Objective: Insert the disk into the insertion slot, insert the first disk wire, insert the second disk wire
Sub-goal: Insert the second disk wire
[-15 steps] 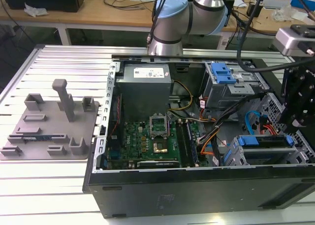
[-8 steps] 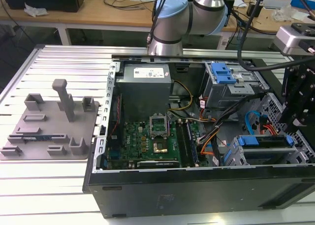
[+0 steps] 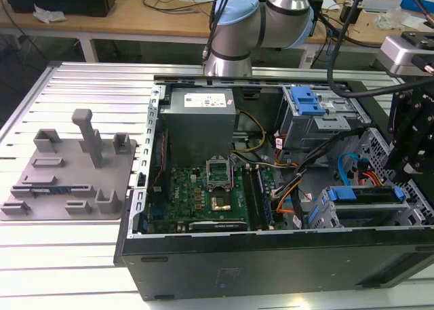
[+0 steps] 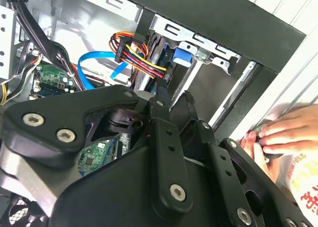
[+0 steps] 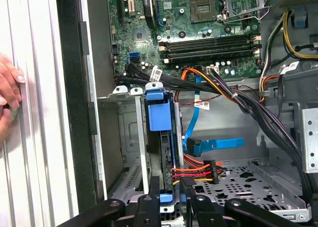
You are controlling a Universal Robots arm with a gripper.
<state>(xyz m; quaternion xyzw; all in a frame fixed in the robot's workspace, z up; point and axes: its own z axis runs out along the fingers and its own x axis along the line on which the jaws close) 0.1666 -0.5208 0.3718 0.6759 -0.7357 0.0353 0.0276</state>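
Observation:
The disk [image 3: 363,193] in its blue carrier sits inside the insertion slot [image 3: 380,214], the low grey cage at the case's corner on the exterior view's right. In the first wrist view the disk [image 5: 160,118] stands edge-on between the cage walls [image 5: 130,137]. A red, yellow and black wire [image 5: 198,173] ends in a black plug against the disk's near end. A flat blue wire [image 5: 218,143] hangs beside the disk, its plug off to one side. My gripper [image 5: 174,207] hovers open just above the disk's end, holding nothing; it also shows from outside [image 3: 407,167].
A person's hand [image 5: 7,95] rests on the table beside the case wall [image 4: 285,135]. A taller grey box with a blue latch [image 3: 308,106] stands behind the cage. The motherboard [image 3: 217,188], loose cable bundles [image 5: 258,113] and a grey fixture plate [image 3: 68,174] lie around.

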